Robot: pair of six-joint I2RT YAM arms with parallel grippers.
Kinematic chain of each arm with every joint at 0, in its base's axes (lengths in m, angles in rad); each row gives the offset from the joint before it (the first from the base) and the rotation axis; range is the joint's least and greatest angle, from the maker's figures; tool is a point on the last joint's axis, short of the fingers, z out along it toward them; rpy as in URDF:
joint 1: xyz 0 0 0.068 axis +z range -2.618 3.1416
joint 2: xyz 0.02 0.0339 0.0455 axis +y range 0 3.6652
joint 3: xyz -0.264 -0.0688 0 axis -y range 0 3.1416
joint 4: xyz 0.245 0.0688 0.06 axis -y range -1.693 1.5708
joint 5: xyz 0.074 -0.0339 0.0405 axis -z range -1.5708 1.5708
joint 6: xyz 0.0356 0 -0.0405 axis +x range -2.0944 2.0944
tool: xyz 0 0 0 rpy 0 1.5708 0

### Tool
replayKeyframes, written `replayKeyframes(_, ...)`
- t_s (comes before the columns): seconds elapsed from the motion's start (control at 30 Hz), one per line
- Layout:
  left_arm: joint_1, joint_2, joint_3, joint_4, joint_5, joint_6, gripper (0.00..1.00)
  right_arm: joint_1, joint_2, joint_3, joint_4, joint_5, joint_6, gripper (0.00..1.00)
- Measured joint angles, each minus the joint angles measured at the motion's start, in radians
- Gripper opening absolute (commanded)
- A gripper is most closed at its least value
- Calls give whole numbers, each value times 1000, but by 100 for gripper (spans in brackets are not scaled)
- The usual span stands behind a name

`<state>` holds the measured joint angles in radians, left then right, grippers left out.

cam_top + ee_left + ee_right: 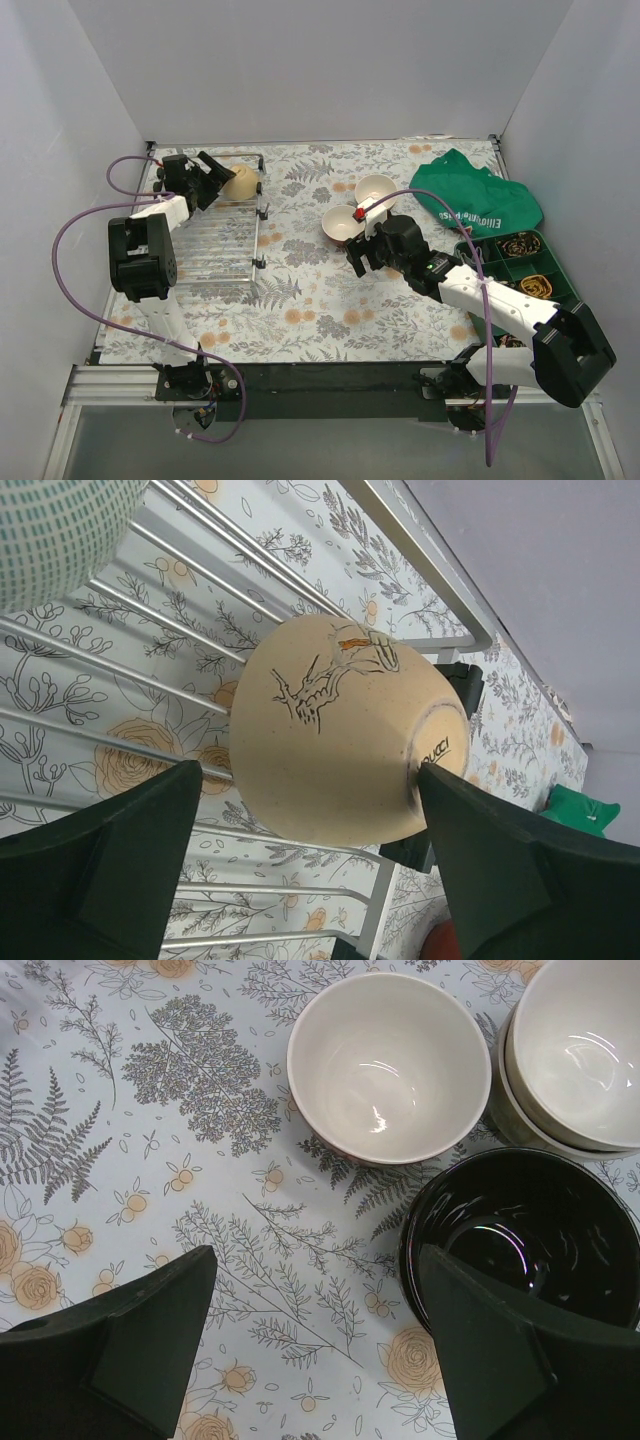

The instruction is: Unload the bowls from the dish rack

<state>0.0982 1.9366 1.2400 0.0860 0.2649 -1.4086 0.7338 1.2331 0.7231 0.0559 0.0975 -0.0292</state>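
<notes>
A tan bowl (241, 183) (330, 740) with a branch drawing lies tipped on its side on the silver wire dish rack (215, 250) (180, 620). My left gripper (218, 172) (310, 770) is open around it: the right finger touches the bowl's foot, the left finger stands clear. A bowl with teal dashes (55, 530) sits at the rack's top left. On the table stand a cream bowl (343, 226) (390, 1065), stacked cream bowls (375, 189) (580, 1050) and a black bowl (520, 1240). My right gripper (360, 258) (315, 1252) hangs open beside the black bowl, holding nothing.
A green cloth bag (475, 200) lies at the back right. In front of it sits a green compartment tray (500, 262) with small items. White walls close in the table on three sides.
</notes>
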Motion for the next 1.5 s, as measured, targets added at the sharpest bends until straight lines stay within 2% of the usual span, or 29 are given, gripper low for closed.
replayKeyframes(0.07, 0, 0, 0, -5, -4, 6, 98, 0, 0, 0, 0, -1, 0, 90)
replayKeyframes(0.47, 1, -1, 21, -33, 15, 42, 98, 0, 4, 0, 0, -3, -1, 90)
replayKeyframes(0.97, 20, 82, 240, -208, 154, 122, 98, 0, 6, 0, 0, -8, -1, 90)
replayKeyframes(1.5, 50, 188, 313, -261, 248, 117, 98, 0, 24, 0, 0, -22, -1, 90)
